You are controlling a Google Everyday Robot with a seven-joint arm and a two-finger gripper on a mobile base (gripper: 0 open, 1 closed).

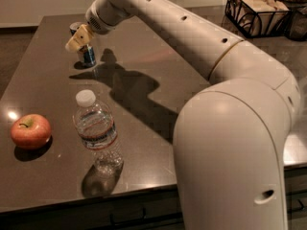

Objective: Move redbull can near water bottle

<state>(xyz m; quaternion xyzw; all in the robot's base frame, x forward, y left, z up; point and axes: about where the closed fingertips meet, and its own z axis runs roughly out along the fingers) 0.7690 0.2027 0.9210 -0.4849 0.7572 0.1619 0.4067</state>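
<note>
The redbull can (88, 55) stands upright at the far left of the dark table (158, 66); its blue lower body and part of its silver top show. My gripper (79, 38) is at the can's upper half and covers it from the front. The water bottle (96, 128), clear with a white cap and a label band, stands upright near the table's front edge, well in front of the can and apart from it.
A red apple (30, 131) lies left of the bottle near the front left. A black wire basket (254, 11) with boxes stands at the back right. My arm and its large white base fill the right foreground.
</note>
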